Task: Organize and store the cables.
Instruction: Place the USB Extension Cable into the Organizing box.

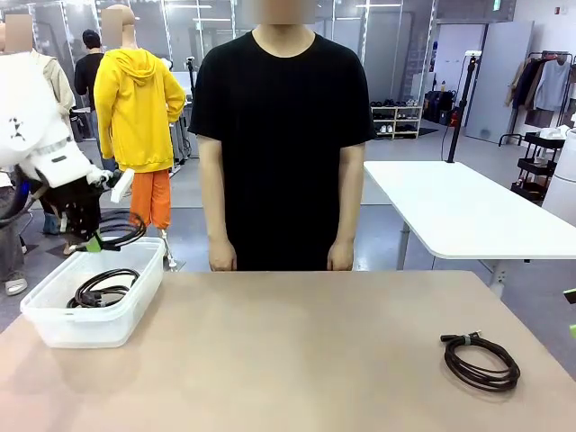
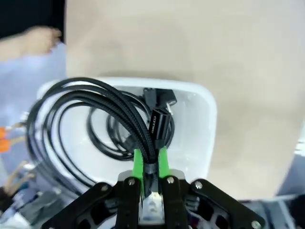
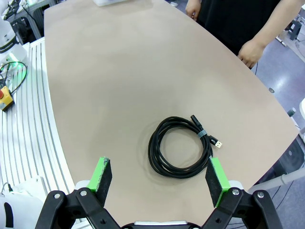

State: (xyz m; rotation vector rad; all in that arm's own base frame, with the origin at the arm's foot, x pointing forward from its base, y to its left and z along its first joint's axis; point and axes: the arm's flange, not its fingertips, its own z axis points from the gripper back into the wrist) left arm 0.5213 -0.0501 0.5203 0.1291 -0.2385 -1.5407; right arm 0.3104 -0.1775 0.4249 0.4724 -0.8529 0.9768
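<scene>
My left gripper [image 1: 94, 241] hangs over the far end of a clear plastic bin [image 1: 54, 326] at the table's left, shut on a coiled black cable [image 1: 121, 232]. In the left wrist view the green fingers [image 2: 138, 164] pinch the braided coil [image 2: 86, 102], which loops up and left over the bin [image 2: 205, 124]. Another coiled cable [image 1: 102, 290] lies inside the bin, also seen below the held one [image 2: 157, 98]. A third coil [image 1: 482, 360] with a tie rests on the table's right. My right gripper [image 3: 155, 176] hovers open above that coil [image 3: 178, 150].
A person in a black shirt [image 1: 281, 126] stands at the far edge, hands [image 1: 221, 259] hanging by the table rim. The tan tabletop [image 1: 297, 351] lies bare between bin and right coil. A white table [image 1: 459, 211] stands behind at right.
</scene>
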